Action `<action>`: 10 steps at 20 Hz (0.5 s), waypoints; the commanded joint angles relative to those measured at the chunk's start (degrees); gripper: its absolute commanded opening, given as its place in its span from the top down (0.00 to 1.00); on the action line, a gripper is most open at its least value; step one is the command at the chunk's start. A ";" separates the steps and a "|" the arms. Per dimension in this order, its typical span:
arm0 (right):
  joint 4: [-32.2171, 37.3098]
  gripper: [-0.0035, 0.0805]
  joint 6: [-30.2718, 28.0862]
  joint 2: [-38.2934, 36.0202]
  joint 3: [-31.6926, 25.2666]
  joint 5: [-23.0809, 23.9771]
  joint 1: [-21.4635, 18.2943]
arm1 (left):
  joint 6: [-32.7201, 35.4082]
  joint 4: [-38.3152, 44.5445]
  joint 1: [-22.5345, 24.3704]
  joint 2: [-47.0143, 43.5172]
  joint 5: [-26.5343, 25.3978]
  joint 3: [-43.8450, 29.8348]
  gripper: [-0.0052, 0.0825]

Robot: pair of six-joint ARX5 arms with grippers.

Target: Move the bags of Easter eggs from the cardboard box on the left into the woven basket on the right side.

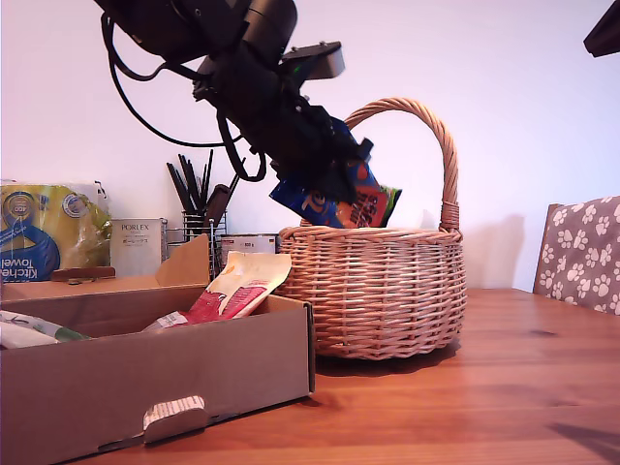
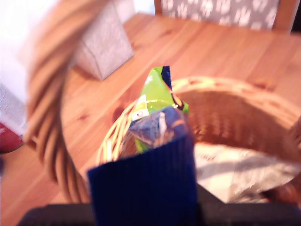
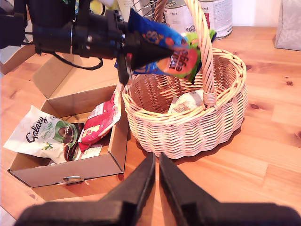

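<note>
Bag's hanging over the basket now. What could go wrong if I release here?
1. The blue bag held by my first tool hangs close to the basket handle; it may catch there or drop outside the rim.
2. The cream and red bag leans over the cardboard box edge beside the woven basket; a nudge could tip it out.

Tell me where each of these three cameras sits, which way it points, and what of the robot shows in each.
Exterior view: low at table height, side-on to the cardboard box and woven basket; shows my first gripper holding the blue bag.
First wrist view: on my first gripper, looking down into the woven basket; shows its blue pad.
Second wrist view: on my second gripper, raised, facing the box and basket; shows its dark fingers and the first arm.
Shared: all three show the basket and blue bag.
</note>
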 commanded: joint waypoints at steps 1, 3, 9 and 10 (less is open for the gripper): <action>0.55 0.97 -0.13 -0.04 -0.79 -0.09 0.26 | 1.22 0.42 -0.57 0.70 -3.04 -0.07 0.95; 0.55 0.97 -0.13 -0.04 -0.79 -0.24 0.26 | 1.29 0.44 -0.96 0.70 -6.05 -0.07 0.92; 0.55 0.97 -0.11 -0.04 -0.79 -0.26 0.26 | 1.25 0.50 -1.18 0.70 -6.01 -0.07 0.40; 0.55 0.97 -0.11 -0.04 -0.79 -0.26 0.26 | 1.25 0.66 -1.38 0.70 -6.01 -0.07 0.35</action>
